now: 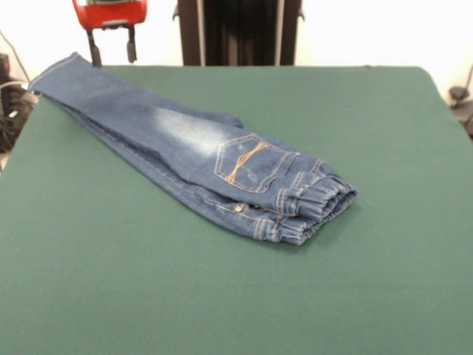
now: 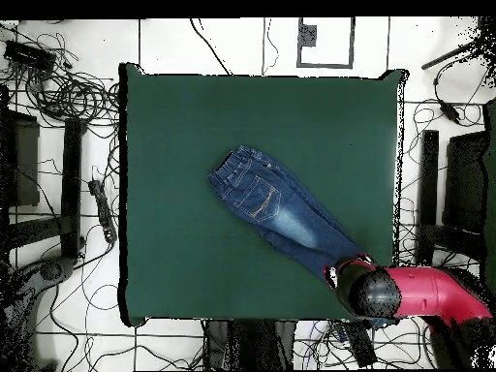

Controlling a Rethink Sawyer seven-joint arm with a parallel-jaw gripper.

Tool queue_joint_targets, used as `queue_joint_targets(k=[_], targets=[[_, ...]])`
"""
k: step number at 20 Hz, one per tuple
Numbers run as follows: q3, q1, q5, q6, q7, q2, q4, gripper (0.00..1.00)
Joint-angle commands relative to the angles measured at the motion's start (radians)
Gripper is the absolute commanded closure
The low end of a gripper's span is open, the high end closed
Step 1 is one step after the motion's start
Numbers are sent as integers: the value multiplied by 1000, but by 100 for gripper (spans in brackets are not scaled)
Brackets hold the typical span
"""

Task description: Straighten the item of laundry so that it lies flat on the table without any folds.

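The blue denim jeans (image 1: 199,148) lie on the dark green table (image 1: 369,281), folded lengthwise with one leg on the other. The gathered waistband points to the near right, with the orange-stitched pocket facing up. The leg cuffs reach the table's far left corner. My gripper (image 1: 112,52) hangs above the lower legs, just short of those cuffs, its two black fingers apart and holding nothing. In the overhead view the jeans (image 2: 276,208) run diagonally across the table (image 2: 174,145), and the arm's head (image 2: 364,291) covers the cuff end at the lower right.
The robot's dark pedestal (image 1: 240,33) stands behind the table's far edge. Cables (image 2: 68,97) and black equipment (image 2: 455,184) lie on the floor around the table.
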Motion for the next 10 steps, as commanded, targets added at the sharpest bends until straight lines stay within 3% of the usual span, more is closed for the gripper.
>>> queue_joint_targets(k=[1,10], targets=[[-15,108,20,-100,176,77,60,0],[-74,190,61,-107,204,66,27,0]])
